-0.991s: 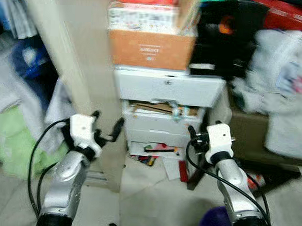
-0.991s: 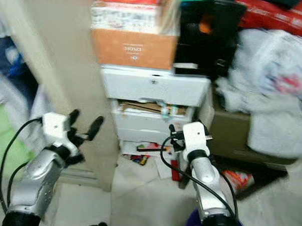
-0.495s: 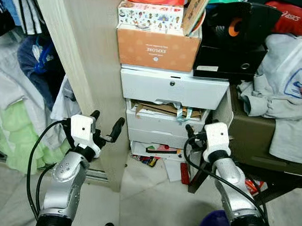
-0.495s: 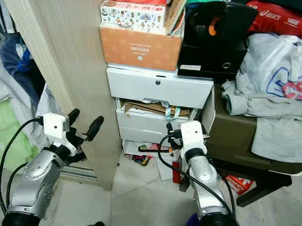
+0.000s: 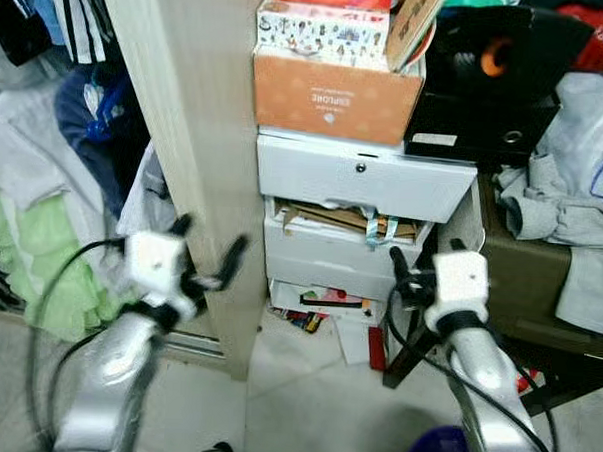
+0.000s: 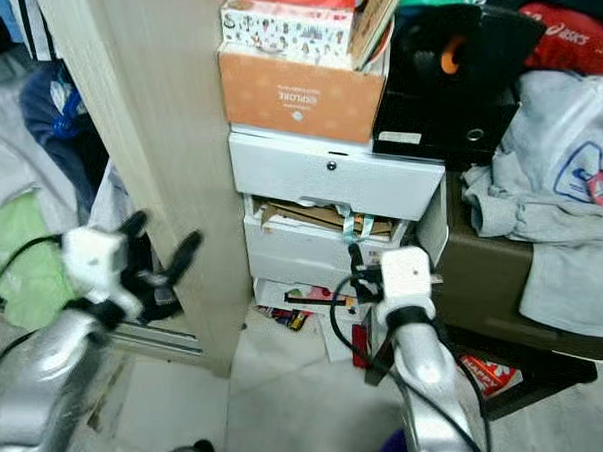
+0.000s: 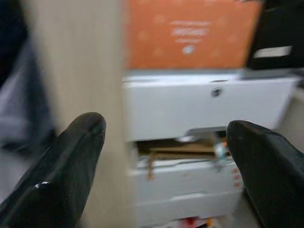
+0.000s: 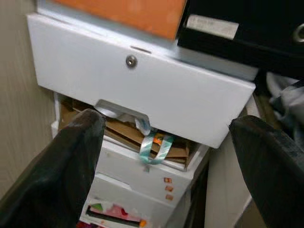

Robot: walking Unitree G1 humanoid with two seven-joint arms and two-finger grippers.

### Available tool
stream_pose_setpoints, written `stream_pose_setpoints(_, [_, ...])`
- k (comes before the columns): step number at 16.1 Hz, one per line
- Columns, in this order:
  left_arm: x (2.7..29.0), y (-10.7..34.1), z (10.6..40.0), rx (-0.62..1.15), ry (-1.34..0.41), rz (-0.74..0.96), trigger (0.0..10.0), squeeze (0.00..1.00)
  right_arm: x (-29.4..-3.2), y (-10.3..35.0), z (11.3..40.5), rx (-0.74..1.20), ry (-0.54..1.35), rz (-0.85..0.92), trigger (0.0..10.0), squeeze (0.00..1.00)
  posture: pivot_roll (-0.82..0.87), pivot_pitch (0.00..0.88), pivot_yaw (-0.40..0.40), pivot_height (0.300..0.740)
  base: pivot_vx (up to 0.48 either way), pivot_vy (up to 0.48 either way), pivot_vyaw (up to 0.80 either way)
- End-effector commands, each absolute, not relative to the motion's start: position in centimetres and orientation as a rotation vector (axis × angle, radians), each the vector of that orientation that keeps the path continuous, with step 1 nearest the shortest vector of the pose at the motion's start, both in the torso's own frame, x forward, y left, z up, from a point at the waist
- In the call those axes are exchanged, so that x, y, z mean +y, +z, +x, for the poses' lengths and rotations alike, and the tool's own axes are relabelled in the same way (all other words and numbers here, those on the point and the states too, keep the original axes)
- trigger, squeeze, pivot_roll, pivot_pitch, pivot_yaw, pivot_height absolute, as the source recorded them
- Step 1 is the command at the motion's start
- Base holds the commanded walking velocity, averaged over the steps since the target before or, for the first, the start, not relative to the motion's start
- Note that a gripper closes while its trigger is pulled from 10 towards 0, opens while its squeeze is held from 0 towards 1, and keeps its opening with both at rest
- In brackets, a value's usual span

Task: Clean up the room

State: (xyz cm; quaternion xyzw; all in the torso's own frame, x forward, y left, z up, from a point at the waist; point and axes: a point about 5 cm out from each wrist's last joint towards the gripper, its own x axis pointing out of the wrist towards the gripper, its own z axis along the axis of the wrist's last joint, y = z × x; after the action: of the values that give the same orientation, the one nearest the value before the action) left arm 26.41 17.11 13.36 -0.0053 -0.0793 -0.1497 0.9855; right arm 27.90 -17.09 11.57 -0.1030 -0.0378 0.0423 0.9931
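The white four-drawer plastic cabinet [image 5: 357,223] is standing against the pale wooden wardrobe panel [image 5: 191,131]. An orange cardboard box [image 5: 334,94] is sitting on top of it; brown cardboard [image 8: 137,135] is poking from its second drawer. Left gripper [image 5: 202,254], blurred, is hovering beside the panel with fingers apparently spread and empty. Right gripper [image 8: 166,142] is facing the drawers, fingers released.

My left gripper [image 7: 164,156] has its two black fingers [image 7: 71,161] spread wide apart. Between them I see a white drawer unit [image 7: 199,107] with brown papers [image 7: 178,152] poking out. An orange box [image 7: 190,33] sits on top. A pale wooden panel [image 7: 71,57] stands beside it.
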Motion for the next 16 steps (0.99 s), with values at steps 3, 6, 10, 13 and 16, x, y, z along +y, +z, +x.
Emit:
stream_pose_setpoints(3, [19.6, 13.0, 25.4, -0.100, -0.226, 0.049, 10.0, 0.00, -17.7, 11.4, 25.5, -0.040, 0.115, -0.210, 10.0, 0.00, 0.00, 0.119, -0.030, 0.740, 0.000, 0.000, 0.00])
stream_pose_setpoints(6, [23.1, 10.0, 23.1, 0.050, -0.166, 0.075, 10.0, 0.00, -20.1, 8.9, 23.8, 0.077, 0.078, -0.258, 10.0, 0.00, 0.00, 0.104, -0.024, 0.740, 0.000, 0.000, 0.00])
stream_pose_setpoints(10, [24.0, 6.5, 21.4, 0.174, -0.092, 0.100, 10.0, 0.00, -20.6, 6.3, 24.0, 0.308, 0.099, -0.185, 10.0, 0.00, 0.00, 0.092, -0.034, 0.740, 0.000, 0.000, 0.00])
stream_pose_setpoints(13, [25.6, 4.3, 21.5, 0.259, 0.045, 0.119, 10.0, 0.00, -22.5, 4.4, 25.1, 0.416, 0.046, -0.115, 10.0, 0.00, 0.01, 0.093, -0.039, 0.740, 0.000, 0.000, 0.00])
stream_pose_setpoints(16, [27.8, 0.9, 21.1, 0.414, 0.224, 0.139, 10.0, 0.00, -24.6, 1.3, 25.4, 0.545, -0.048, -0.052, 10.0, 0.00, 0.00, 0.097, -0.033, 0.740, 0.000, 0.000, 0.00])
